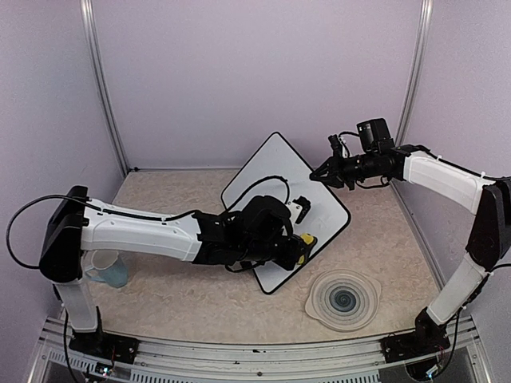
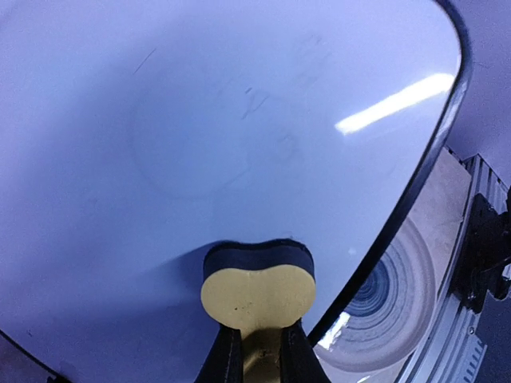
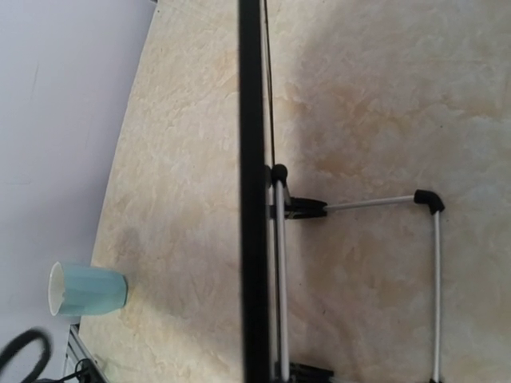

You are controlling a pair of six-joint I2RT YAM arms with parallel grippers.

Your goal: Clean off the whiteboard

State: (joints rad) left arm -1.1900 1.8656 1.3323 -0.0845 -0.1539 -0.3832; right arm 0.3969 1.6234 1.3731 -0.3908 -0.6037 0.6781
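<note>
Eraser (image 2: 257, 291) pinched in left pincer (image 2: 257, 351), felt on whiteboard (image 1: 271, 159), centre of table (image 1: 200, 299) | step: wiping, only faint ghosts show | right pincer (image 1: 326, 172) at board's far-right edge, grip I can't tell | next: I'd sweep firmly over the ghosts

A: Can you see the left jaws from above?
B: No, the left arm (image 1: 152, 231) covers them; only a yellow corner of the eraser (image 1: 306, 238) shows. In the wrist view the bottom edge cuts them off.
A: The right jaws?
B: Small and dark at the whiteboard (image 1: 279, 159) rim; parted or closed, I cannot tell. Their own camera shows the board only edge-on, its face hidden.
A: The plate (image 2: 391, 299)?
B: In the left wrist view, blurred, half behind the frame. The cup (image 1: 112, 273) is partly behind the left arm.
</note>
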